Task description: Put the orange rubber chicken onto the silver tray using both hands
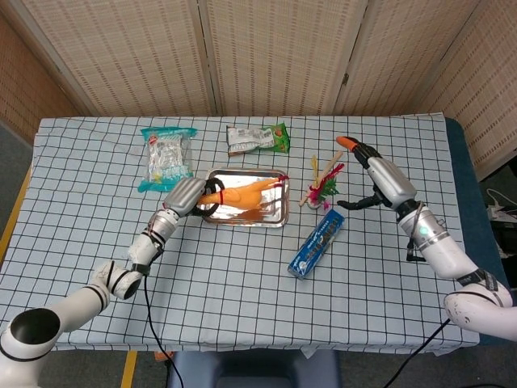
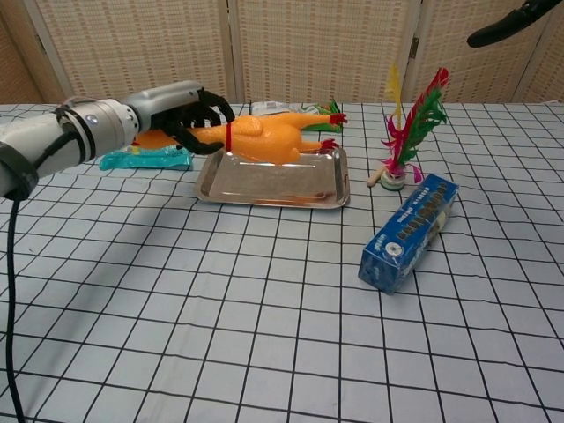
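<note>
Left hand (image 2: 189, 115) grips the neck end of the orange rubber chicken (image 2: 264, 138), body held over the far part of the silver tray (image 2: 270, 182), red feet pointing right; can't tell if it touches the tray. Right hand (image 2: 514, 21) shows only as dark fingers at the top right edge, raised well above the checked tablecloth (image 2: 264, 326). Right of the tray stands a feather shuttlecock (image 2: 407, 132), a blue box (image 2: 409, 231) lying nearer, and a teal packet (image 2: 145, 159) left of the tray.

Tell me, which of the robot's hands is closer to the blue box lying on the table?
The right hand. It hangs open above and just beyond the blue box, near the feather toy. The left hand is across the silver tray, gripping the orange rubber chicken.
</note>
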